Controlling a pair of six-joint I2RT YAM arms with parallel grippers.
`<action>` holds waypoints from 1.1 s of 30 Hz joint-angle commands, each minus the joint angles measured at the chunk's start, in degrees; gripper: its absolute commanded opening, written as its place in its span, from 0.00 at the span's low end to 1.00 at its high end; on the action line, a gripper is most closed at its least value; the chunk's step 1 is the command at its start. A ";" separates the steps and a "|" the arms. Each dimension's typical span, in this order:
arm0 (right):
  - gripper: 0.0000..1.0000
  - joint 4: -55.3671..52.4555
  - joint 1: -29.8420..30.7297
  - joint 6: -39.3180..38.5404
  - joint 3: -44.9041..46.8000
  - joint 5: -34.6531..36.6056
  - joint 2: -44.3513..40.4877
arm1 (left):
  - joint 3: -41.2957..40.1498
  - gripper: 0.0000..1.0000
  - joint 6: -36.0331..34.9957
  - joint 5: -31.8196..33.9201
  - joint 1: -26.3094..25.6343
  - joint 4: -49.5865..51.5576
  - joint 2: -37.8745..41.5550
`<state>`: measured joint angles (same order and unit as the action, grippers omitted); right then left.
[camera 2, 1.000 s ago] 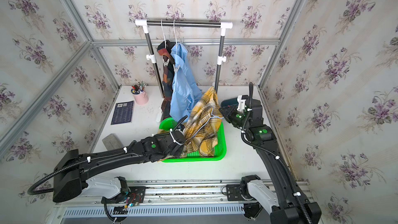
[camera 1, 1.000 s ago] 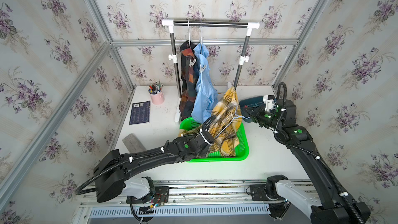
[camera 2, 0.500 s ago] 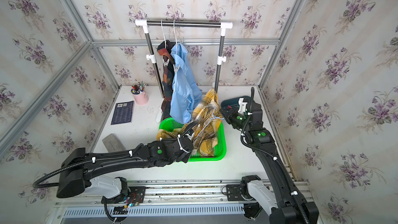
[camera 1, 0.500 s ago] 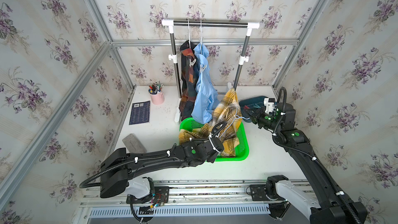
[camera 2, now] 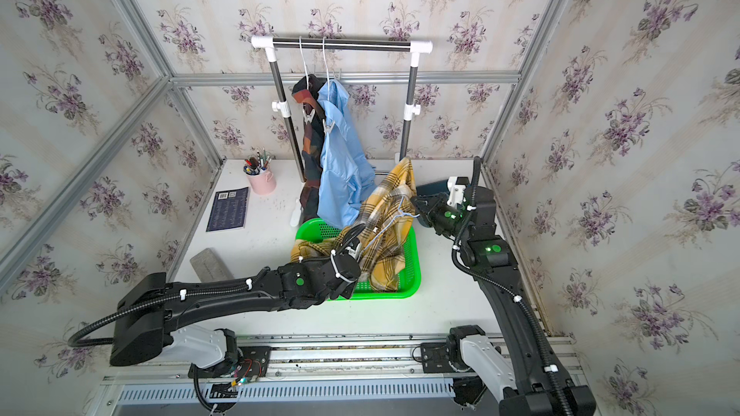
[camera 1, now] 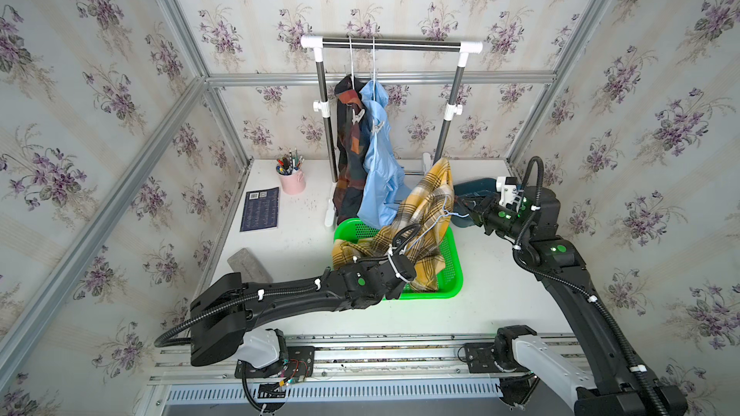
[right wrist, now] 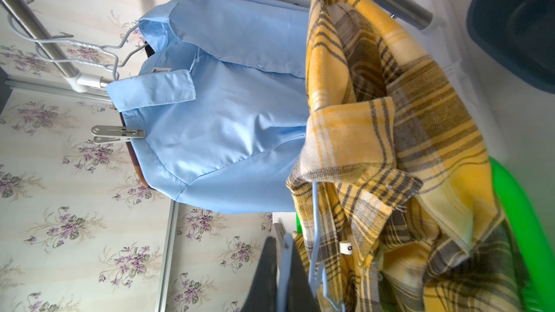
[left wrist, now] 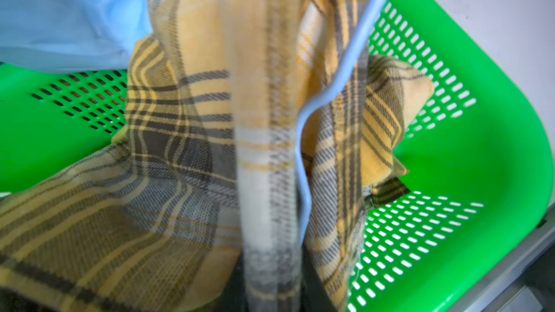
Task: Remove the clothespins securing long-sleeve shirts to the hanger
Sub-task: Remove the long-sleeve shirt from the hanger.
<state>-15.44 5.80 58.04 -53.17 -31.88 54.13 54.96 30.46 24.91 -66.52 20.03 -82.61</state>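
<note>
The yellow-and-grey plaid shirt (camera 1: 424, 214) (camera 2: 384, 214) drapes from a light blue wire hanger (camera 1: 445, 210) (right wrist: 313, 229) down into the green basket. My right gripper (camera 1: 464, 208) (right wrist: 285, 253) is shut on that hanger's wire. My left gripper (camera 2: 352, 252) (left wrist: 270, 280) is over the basket, part open around a fold of the plaid shirt (left wrist: 180, 145). On the rack hang the light blue shirt (camera 1: 378, 170) (right wrist: 234, 115) and the dark plaid shirt (camera 1: 348, 154). A translucent grey clothespin (camera 1: 377, 126) (right wrist: 117, 134) grips the blue shirt. Another clothespin (camera 1: 359, 116) grips the dark one.
The green basket (camera 1: 452, 270) (left wrist: 480, 160) sits mid-table under the rack bar (camera 1: 390, 42). A dark blue bin (camera 1: 476, 188) stands behind my right gripper. A pink pen cup (camera 1: 292, 182), a dark booklet (camera 1: 259, 210) and a grey block (camera 1: 249, 265) lie at the left.
My left gripper has moved to the right over the basket. My right gripper has shifted slightly, still holding the hanger.
</note>
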 commanded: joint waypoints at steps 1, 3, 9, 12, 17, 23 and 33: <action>0.00 2.85 -2.30 -0.19 -0.10 -0.49 -1.10 | -1.83 0.21 1.98 1.10 1.28 4.49 0.96; 0.00 4.99 -3.87 1.60 1.56 -2.82 -1.58 | -2.43 0.21 1.51 0.94 1.55 4.19 0.99; 0.00 3.85 -6.60 0.69 0.21 -5.05 -0.99 | -4.58 0.21 1.80 0.11 3.01 2.22 -0.05; 0.00 1.68 -8.43 -1.42 0.06 -4.99 -1.37 | -5.30 0.22 1.41 0.03 3.67 2.20 3.48; 0.00 2.87 -9.49 -1.22 2.50 -5.55 -1.85 | -6.36 0.23 0.61 -0.21 4.29 2.22 7.81; 0.00 5.32 -9.24 0.87 4.12 -7.75 -2.23 | -5.27 0.28 -0.31 -1.35 4.63 -1.01 3.14; 0.00 5.34 -7.92 1.42 6.50 -9.08 -4.14 | -1.08 0.88 -8.33 -0.51 8.75 -2.65 2.53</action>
<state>-13.61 -2.50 57.69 -46.96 -40.07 50.35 53.84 25.36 23.57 -57.78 18.61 -83.13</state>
